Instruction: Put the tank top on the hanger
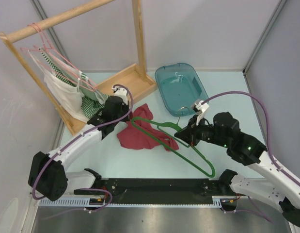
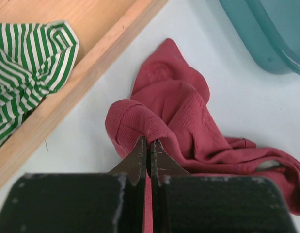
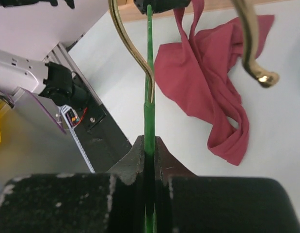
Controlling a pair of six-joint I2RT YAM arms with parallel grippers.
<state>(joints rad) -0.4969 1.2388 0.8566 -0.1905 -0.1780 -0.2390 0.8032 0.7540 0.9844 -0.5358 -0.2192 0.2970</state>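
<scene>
The dark red tank top [image 1: 140, 132] lies crumpled on the table between the two arms. My left gripper [image 1: 124, 115] is at its upper left edge and shut on a raised fold of the fabric [image 2: 140, 124], with its jaws pressed together [image 2: 150, 145]. The green hanger [image 1: 191, 148] reaches from the tank top toward the table's near edge. One of its ends lies over the cloth. My right gripper [image 1: 182, 132] is shut on the hanger's thin green bar [image 3: 149, 87], just below the metal hook [image 3: 133, 48]. The tank top [image 3: 203, 82] lies to the left of that hook.
A wooden clothes rack [image 1: 135, 80] stands at the back left. It carries pale pink hangers [image 1: 48, 48], a white garment [image 1: 65, 92] and a green-and-white striped garment [image 2: 28, 73]. A teal plastic tub [image 1: 183, 90] sits at the back centre. Grey walls close in both sides.
</scene>
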